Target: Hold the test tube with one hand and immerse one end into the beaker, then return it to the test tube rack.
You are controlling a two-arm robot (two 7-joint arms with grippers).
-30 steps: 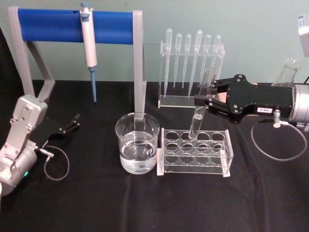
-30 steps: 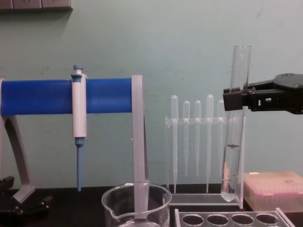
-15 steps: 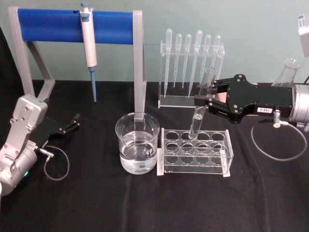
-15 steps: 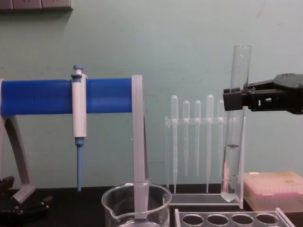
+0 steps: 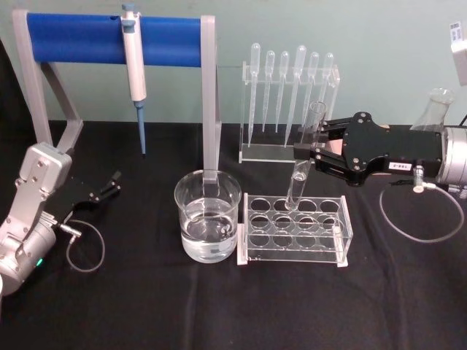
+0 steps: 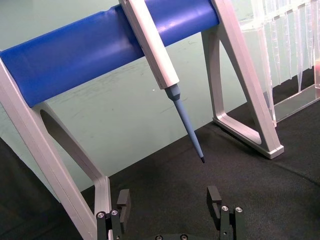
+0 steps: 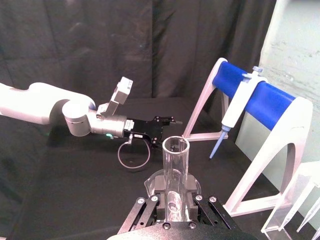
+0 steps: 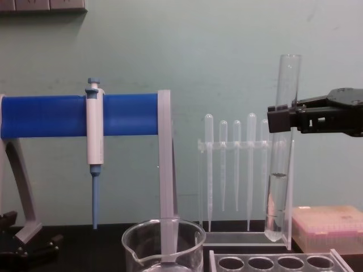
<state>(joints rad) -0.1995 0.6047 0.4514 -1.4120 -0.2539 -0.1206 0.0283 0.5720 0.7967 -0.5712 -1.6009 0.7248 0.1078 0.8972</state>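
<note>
The test tube is a long clear glass cylinder with a little liquid in its round bottom. My right gripper is shut on its middle and holds it nearly upright. In the chest view the test tube hangs from the right gripper with its bottom just above the rack. In the right wrist view the test tube rises between the right gripper jaws. The beaker, wide and part full of clear liquid, stands left of the rack; its spouted rim shows on the beaker in the chest view. My left gripper rests open at the far left.
A clear tube rack with empty holes stands right of the beaker. Behind it is a stand with several plastic pipettes. A blue-and-white pipettor hangs on the blue bar frame. A flask and a pink box stand at the right.
</note>
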